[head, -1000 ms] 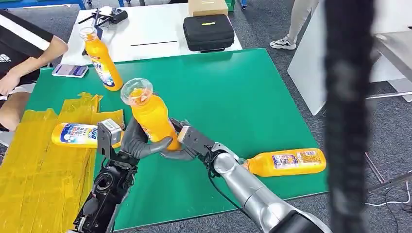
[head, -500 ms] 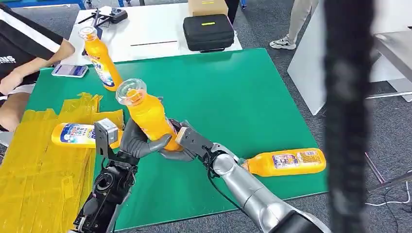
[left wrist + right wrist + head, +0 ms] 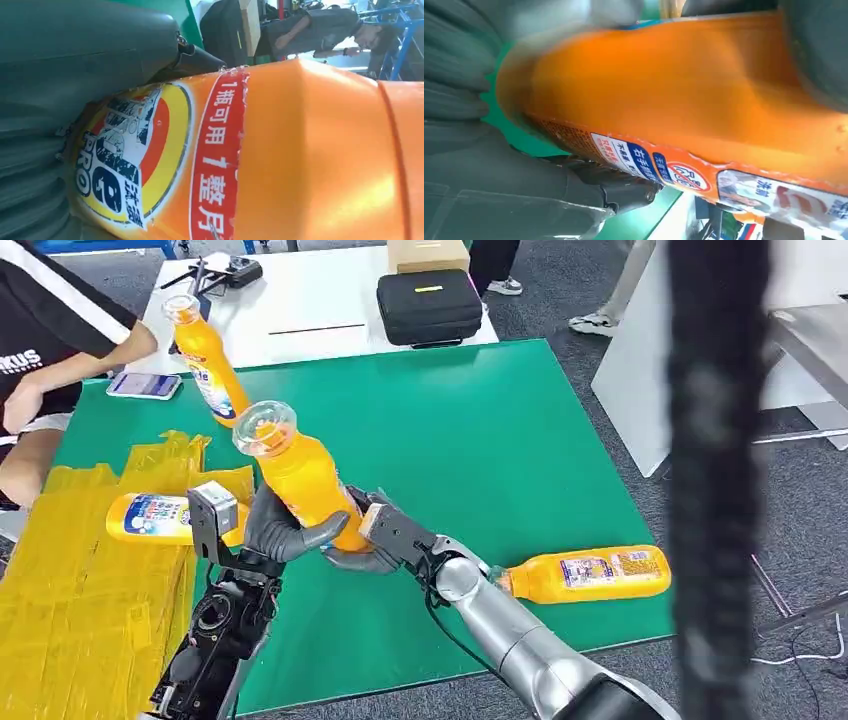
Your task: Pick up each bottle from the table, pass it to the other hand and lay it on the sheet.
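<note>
Nearest, left hand (image 3: 278,532) and right hand (image 3: 372,540) both gripping the lower body of one orange bottle (image 3: 300,480), lifted above the green worktop (image 3: 480,440), clear cap tilted leftward. Beside it, second bottle (image 3: 150,517) lying on yellow sheet (image 3: 80,600). Farther off, third bottle (image 3: 208,362) standing upright.

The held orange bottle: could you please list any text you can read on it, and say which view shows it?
"1瓶可用1整月" on the red band of the held orange bottle, left wrist view.
"PRO" on its round yellow label.
Small print on its back label, right wrist view: too blurred to read.
</note>
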You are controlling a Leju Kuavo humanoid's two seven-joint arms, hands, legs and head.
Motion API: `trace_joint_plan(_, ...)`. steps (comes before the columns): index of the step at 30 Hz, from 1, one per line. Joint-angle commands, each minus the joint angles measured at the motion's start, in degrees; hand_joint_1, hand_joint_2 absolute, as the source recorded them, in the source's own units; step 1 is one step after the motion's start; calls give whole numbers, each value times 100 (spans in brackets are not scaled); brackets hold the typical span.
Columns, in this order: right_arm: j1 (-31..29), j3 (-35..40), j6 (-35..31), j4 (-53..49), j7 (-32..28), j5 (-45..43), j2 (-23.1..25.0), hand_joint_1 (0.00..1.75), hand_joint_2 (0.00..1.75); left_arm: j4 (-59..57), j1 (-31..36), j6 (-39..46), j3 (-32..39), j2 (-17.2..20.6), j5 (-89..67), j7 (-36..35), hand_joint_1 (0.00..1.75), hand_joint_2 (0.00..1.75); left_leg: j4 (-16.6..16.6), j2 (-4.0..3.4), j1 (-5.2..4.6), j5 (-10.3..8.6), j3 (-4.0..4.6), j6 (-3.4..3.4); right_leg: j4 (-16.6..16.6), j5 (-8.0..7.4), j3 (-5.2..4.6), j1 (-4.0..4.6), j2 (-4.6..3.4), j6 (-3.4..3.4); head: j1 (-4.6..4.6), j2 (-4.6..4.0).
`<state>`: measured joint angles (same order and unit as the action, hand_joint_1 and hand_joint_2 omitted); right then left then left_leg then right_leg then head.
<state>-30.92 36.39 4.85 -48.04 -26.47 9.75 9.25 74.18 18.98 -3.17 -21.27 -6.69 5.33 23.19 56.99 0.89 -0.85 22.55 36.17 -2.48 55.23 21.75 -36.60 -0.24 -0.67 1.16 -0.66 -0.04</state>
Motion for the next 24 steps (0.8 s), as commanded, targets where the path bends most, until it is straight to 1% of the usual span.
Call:
trace_joint_plan(1, 8, 215, -56, 189, -25, 15, -83, 175, 175, -80, 388, 20, -38, 29, 90, 33, 175, 175, 0, 6, 6, 4, -11, 11, -4, 6, 16, 6, 12, -1, 0, 0)
trace_joint_plan(2, 43, 187, -220, 74, -80, 61, -115, 175, 175, -47, 370, 38, -18, 36, 91, 60, 175, 175, 6, 8, 9, 16, -29, 18, 2, 18, 35, 9, 17, -2, 0, 0)
trace_joint_plan(3, 64, 227, -541, -69, -111, 278, -167, 175, 175, -3, 351, 96, 13, 48, 64, 101, 175, 175, 1, 8, 7, 9, -19, 13, -2, 11, 25, 7, 16, -2, 0, 0)
trace_joint_plan(4, 132, 272, -971, -326, -111, 600, -244, 0, 175, 67, 323, 177, 46, 73, -5, 137, 175, 175, 2, 8, 6, 8, -16, 12, -1, 10, 22, 7, 15, -2, 0, 0)
trace_joint_plan(5, 266, 234, -1278, -751, -25, 828, -347, 0, 175, 176, 283, 367, 109, 116, -197, 159, 175, 175, 7, 8, 8, 19, -33, 19, 4, 21, 38, 8, 19, -2, 0, 0)
trace_joint_plan(8, 730, -101, -1446, -1821, 283, 1124, -633, 0, 175, 305, 267, 1567, 313, 190, -1669, 137, 175, 175, -1, 9, 5, 3, -6, 9, -3, 5, 10, 5, 14, -1, 0, 0)
trace_joint_plan(9, 794, -162, -1445, -1927, 300, 1146, -678, 0, 175, 321, 255, 1702, 362, 207, -1852, 138, 175, 175, 16, 11, 10, 32, -46, 25, 12, 35, 53, 11, 26, -2, 0, 0)
trace_joint_plan(10, 891, -212, -1389, -2111, 348, 1187, -737, 0, 175, 368, 229, 1675, 449, 208, -1886, 140, 175, 175, 1, 16, 5, 8, -16, 13, 0, 14, 23, 5, 23, -1, 0, 0)
trace_joint_plan(11, 891, -212, -1389, -2111, 348, 1187, -737, 0, 175, 368, 229, 1675, 449, 208, -1886, 140, 175, 175, 8, 16, 7, 22, -36, 20, 6, 28, 44, 8, 29, -1, 4, 0)
trace_joint_plan(14, 891, -212, -1389, -2111, 348, 1187, -737, 0, 175, 368, 229, 1675, 449, 208, -1886, 140, 175, 175, 1, 4, 4, 9, -13, 12, -2, 8, 17, 4, 10, -1, -2, 0)
trace_joint_plan(15, 932, -306, -1407, -2067, 318, 1224, -673, 0, 175, 347, 224, 2053, 450, 210, -2360, 220, 175, 175, 6, 4, 5, 19, -29, 18, 4, 19, 34, 5, 15, -1, 2, 0)
trace_joint_plan(16, 1052, -397, -1397, -2250, 295, 1242, -719, 0, 175, 397, 179, 2508, 498, 242, -2824, 422, 175, 175, 2, 6, 3, 13, -23, 15, 1, 14, 27, 4, 14, -1, 2, 0)
trace_joint_plan(17, 1179, -471, -1314, -2488, 275, 1224, -806, 0, 175, 475, 114, 2747, 566, 299, -3058, 569, 175, 175, 7, 5, 7, 23, -37, 21, 4, 23, 43, 7, 17, -2, 0, 0)
trace_joint_plan(18, 1352, -597, -1212, -2818, 271, 1128, -914, 0, 175, 518, 57, 3047, 639, 458, -3645, 557, 175, 175, 2, 8, 4, 16, -29, 17, 1, 18, 34, 4, 18, -2, 0, 0)
trace_joint_plan(19, 1491, -717, -1148, -3054, 262, 1028, -994, 0, 175, 515, 34, 3223, 719, 546, -4088, 434, 175, 175, -2, 7, 4, 12, -22, 15, -2, 13, 26, 4, 14, -2, 2, 0)
trace_joint_plan(20, 1636, -845, -1123, -3282, 262, 958, -1067, 0, 175, 470, 24, 3408, 825, 632, -4479, 393, 175, 175, 3, 4, 5, 22, -38, 21, 3, 23, 41, 6, 15, -2, 2, 0)
trace_joint_plan(22, 1865, -1100, -1071, -3549, 281, 901, -1127, 0, 175, 318, 53, 3385, 1058, 723, -4849, 448, 175, 175, -5, 6, 1, 10, -21, 13, -3, 11, 23, 1, 11, -2, 2, 0)
trace_joint_plan(23, 1927, -1169, -1059, -3603, 271, 872, -1147, 0, 175, 233, 99, 3417, 1108, 762, -5008, 446, 175, 175, -1, 6, 4, 23, -44, 22, 1, 25, 48, 5, 16, -3, 0, 0)
trace_joint_plan(24, 2006, -1277, -1068, -3656, 273, 866, -1150, 0, 175, 96, 199, 3499, 1170, 830, -5414, 325, 175, 175, -4, 6, 1, 9, -20, 14, -2, 11, 23, 1, 12, -2, 0, 0)
